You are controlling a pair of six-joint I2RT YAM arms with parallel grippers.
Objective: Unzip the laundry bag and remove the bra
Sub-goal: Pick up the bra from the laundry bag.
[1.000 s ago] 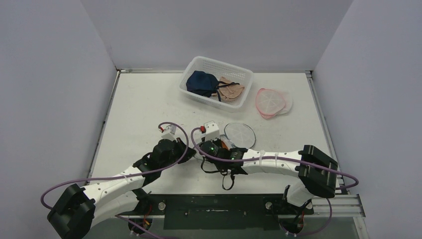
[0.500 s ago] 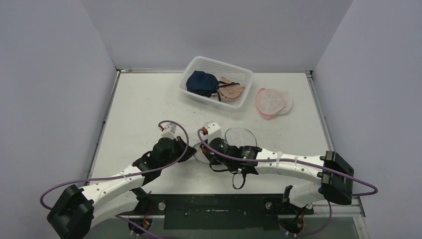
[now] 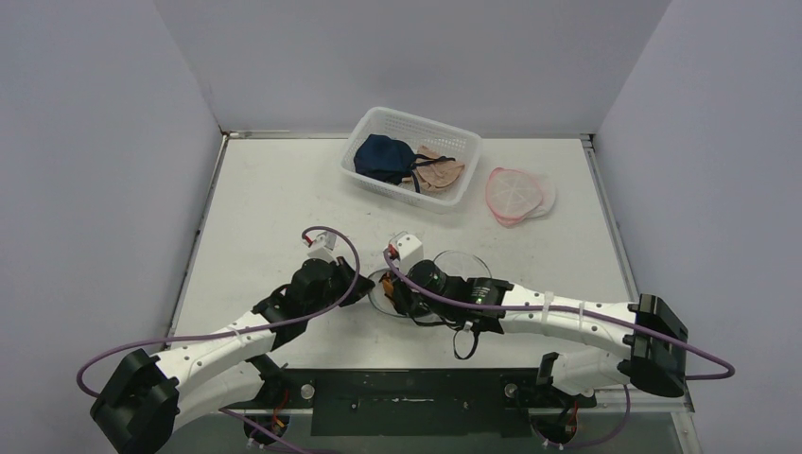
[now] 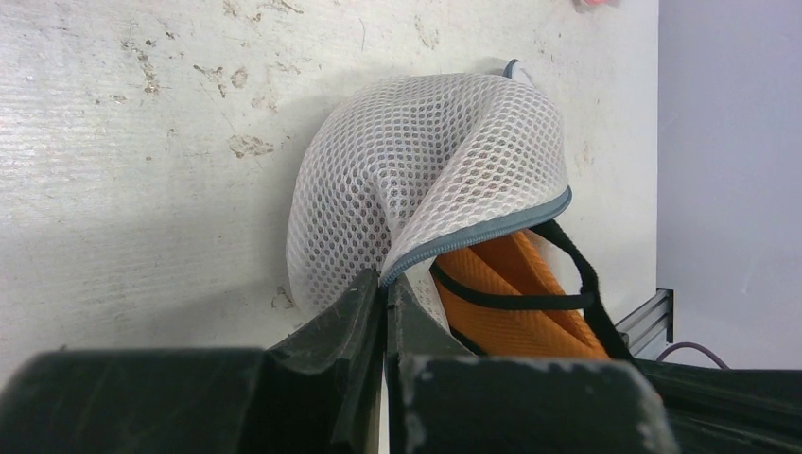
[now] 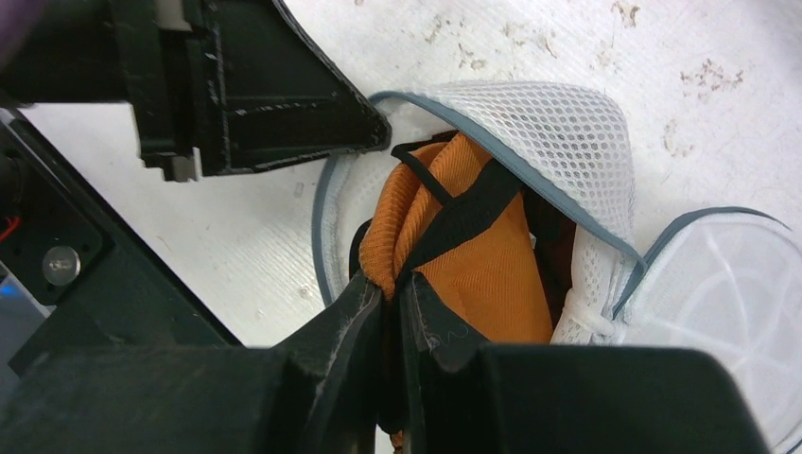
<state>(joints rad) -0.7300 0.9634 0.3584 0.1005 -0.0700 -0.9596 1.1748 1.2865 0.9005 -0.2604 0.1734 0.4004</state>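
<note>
A white mesh laundry bag (image 4: 426,170) with a grey zipper edge lies open near the table's front; it also shows in the right wrist view (image 5: 558,142) and the top view (image 3: 463,265). An orange bra (image 5: 473,255) with black straps sits in its opening and shows in the left wrist view (image 4: 511,303). My left gripper (image 4: 385,288) is shut on the bag's zipper edge. My right gripper (image 5: 390,288) is shut on the bra's orange fabric and black strap. In the top view the two grippers meet at the bag, left gripper (image 3: 364,287) and right gripper (image 3: 395,295).
A white basket (image 3: 378,121) at the back holds a navy garment (image 3: 383,156) and a beige bra (image 3: 440,173). A pink-rimmed mesh bag (image 3: 515,192) lies to its right. Walls close in on three sides.
My right arm has swung right at its base and its wrist has shifted slightly. The mesh bag's lid has lifted and opened wider. My left arm has barely moved.
</note>
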